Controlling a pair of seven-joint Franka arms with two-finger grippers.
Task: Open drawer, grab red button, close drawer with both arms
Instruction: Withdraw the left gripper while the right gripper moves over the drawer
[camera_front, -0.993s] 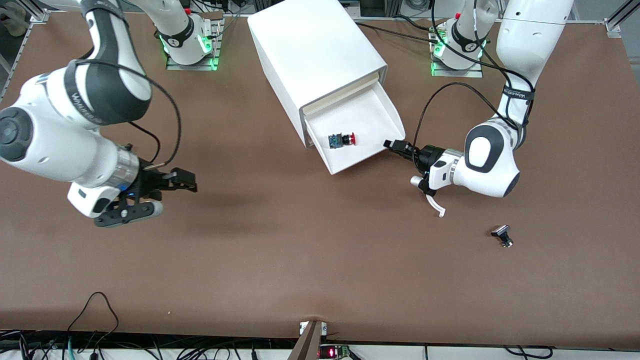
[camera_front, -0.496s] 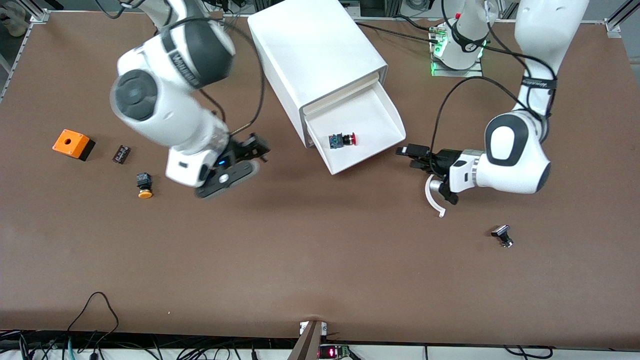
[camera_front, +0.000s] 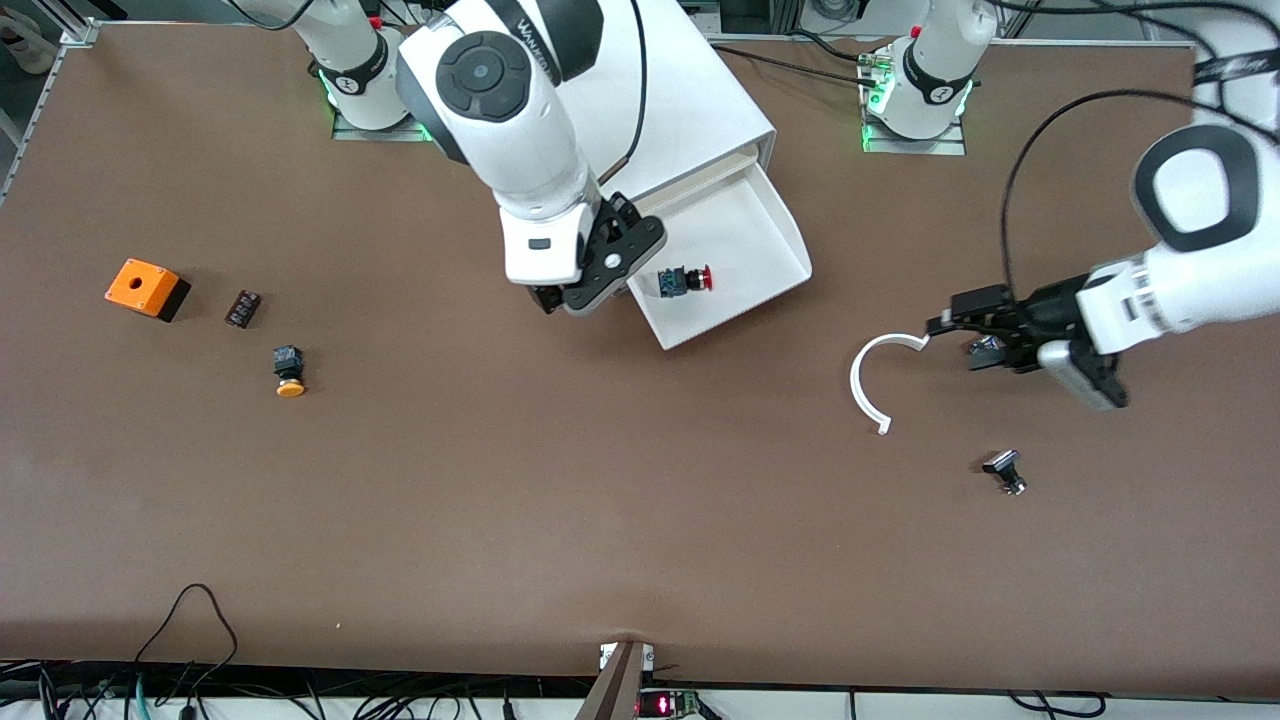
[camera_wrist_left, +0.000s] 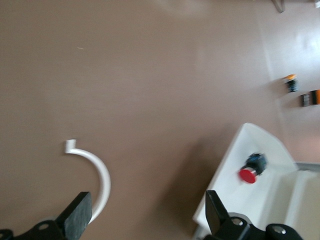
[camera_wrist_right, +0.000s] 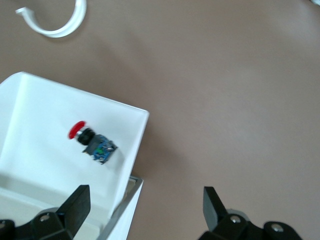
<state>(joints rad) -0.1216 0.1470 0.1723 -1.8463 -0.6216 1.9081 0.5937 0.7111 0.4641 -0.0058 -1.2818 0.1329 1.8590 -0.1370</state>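
The drawer (camera_front: 762, 232) stands pulled out of the white cabinet (camera_front: 650, 110). The button (camera_front: 686, 280) lies on its side in it, with its red cap toward the left arm's end of the table. It also shows in the right wrist view as the button (camera_wrist_right: 93, 143) in the drawer (camera_wrist_right: 35, 105). My right gripper (camera_front: 600, 268) (camera_wrist_right: 146, 207) hangs open and empty over the corner of the cabinet beside the drawer. My left gripper (camera_front: 960, 330) (camera_wrist_left: 147, 217) is open and empty over the table by a white curved piece (camera_front: 868, 380). It is well away from the drawer (camera_wrist_left: 235, 160).
An orange box (camera_front: 146, 287), a small black part (camera_front: 243, 307) and a yellow-capped button (camera_front: 288, 370) lie toward the right arm's end. A small black and silver part (camera_front: 1005, 470) lies nearer the front camera than the left gripper.
My left gripper opened, left the drawer's front corner and drew back toward its end of the table. My right arm swung in from its end to the drawer.
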